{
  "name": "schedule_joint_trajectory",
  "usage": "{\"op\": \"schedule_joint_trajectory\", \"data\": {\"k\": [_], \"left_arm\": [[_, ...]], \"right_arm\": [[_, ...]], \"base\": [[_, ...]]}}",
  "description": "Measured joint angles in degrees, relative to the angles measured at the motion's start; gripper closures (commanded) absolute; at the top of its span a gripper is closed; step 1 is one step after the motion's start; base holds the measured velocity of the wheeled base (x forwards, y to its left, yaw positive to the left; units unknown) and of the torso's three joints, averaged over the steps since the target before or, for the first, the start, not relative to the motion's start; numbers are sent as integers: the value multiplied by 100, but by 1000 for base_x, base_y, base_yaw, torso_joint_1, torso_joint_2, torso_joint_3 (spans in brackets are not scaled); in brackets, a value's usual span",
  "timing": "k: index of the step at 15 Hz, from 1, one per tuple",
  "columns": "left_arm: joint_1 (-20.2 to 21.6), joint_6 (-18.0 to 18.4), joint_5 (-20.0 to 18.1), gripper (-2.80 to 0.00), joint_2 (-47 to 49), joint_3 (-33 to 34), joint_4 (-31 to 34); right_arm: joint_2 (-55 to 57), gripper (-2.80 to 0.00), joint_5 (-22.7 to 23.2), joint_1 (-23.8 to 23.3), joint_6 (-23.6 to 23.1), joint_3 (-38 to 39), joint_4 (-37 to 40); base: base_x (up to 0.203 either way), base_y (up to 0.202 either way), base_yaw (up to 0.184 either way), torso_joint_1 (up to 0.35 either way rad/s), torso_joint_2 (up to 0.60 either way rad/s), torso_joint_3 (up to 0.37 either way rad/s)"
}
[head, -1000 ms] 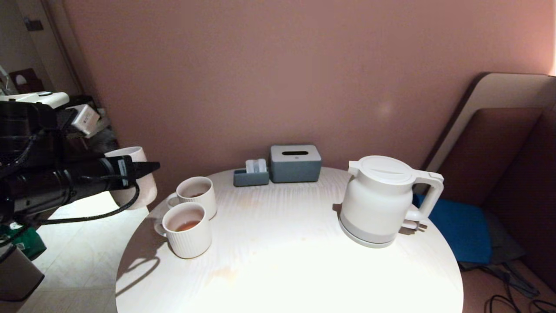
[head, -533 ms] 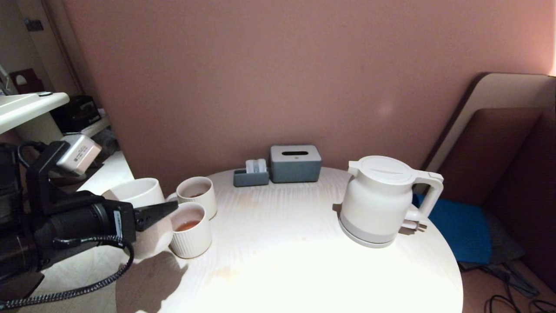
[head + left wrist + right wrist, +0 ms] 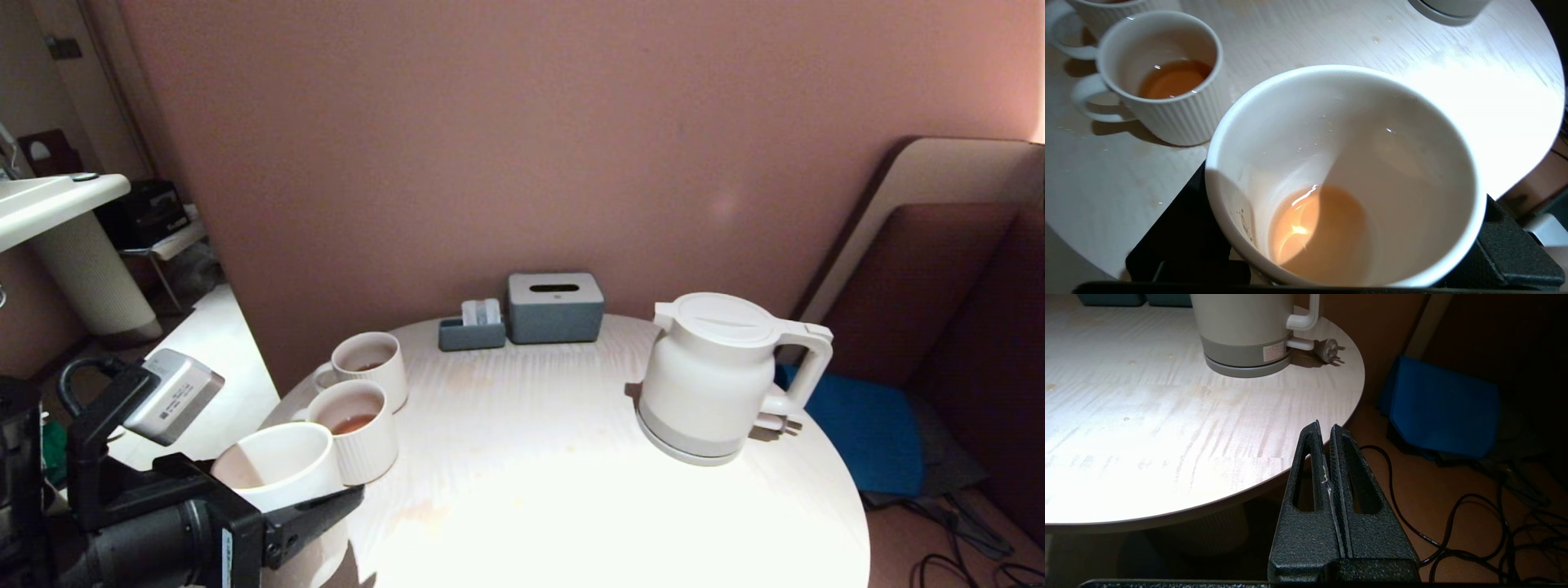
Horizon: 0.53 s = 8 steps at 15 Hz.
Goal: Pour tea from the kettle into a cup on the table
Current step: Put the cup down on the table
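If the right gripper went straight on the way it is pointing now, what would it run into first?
Probably the table: the shut right gripper hangs off its near edge, aimed across the top toward the kettle. If it clears the rim, which I cannot tell, the kettle's foot comes next.

The left end effector carried the cup down from beyond the tabletop's left edge to its near-left edge.

1. A small pale label sits on the grey band at the foot of the kettle; its print is too small to read.
2. No other readable text.
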Motion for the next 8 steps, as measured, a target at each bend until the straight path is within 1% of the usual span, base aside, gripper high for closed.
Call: {"op": "schedule_joint_trajectory", "data": {"k": [1, 3, 6, 8], "left_arm": [[-134, -7, 0, 0, 21, 99, -88], [-318, -24, 14, 0, 166, 304, -628], [-435, -43, 104, 0, 706, 687, -1956], [-485, -62, 306, 0, 1139, 872, -2760]], "right_arm": [[0, 0, 1, 0, -2, 0, -2], [0, 0, 1, 0, 0, 0, -3], [0, 0, 1, 0, -2, 0, -2], [0, 0, 1, 0, -2, 0, -2]], "base": [[0, 0, 0, 0, 0, 0], [0, 0, 0, 0, 0, 0], [0, 0, 0, 0, 0, 0], [0, 0, 0, 0, 0, 0]]}}
